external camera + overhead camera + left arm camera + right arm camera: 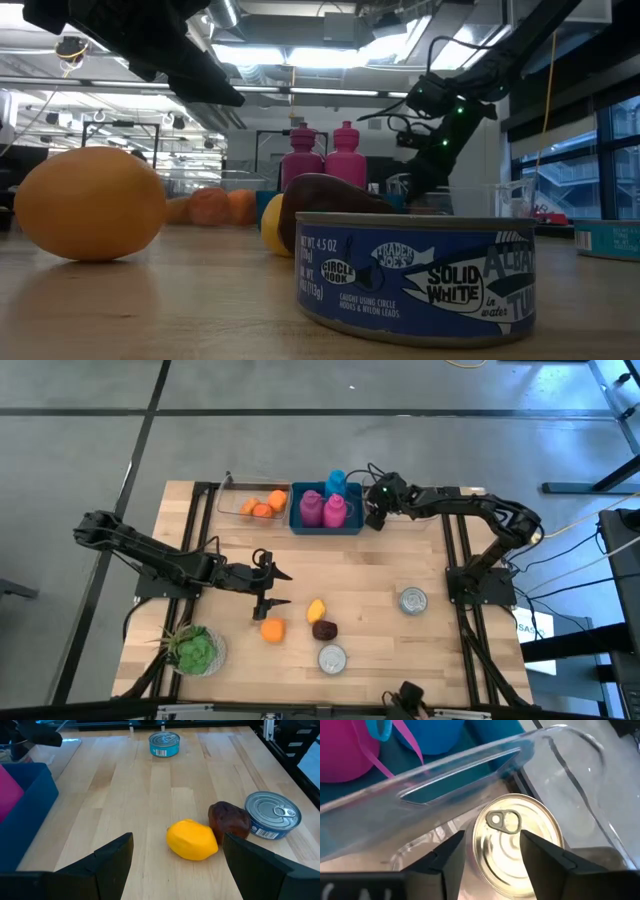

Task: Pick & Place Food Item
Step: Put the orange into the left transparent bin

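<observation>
light wood plank desk on a black frame. green leafy plant in a pale pot sits at the desk's front-left corner. grey floor w/ dark seams beyond. low view: open room behind, bright ceiling strip lights, big windows at right.

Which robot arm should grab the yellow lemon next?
Probably the left. Its open tool hangs right beside the lemon, while the right tool is far off at the table's back, over a can.
</observation>
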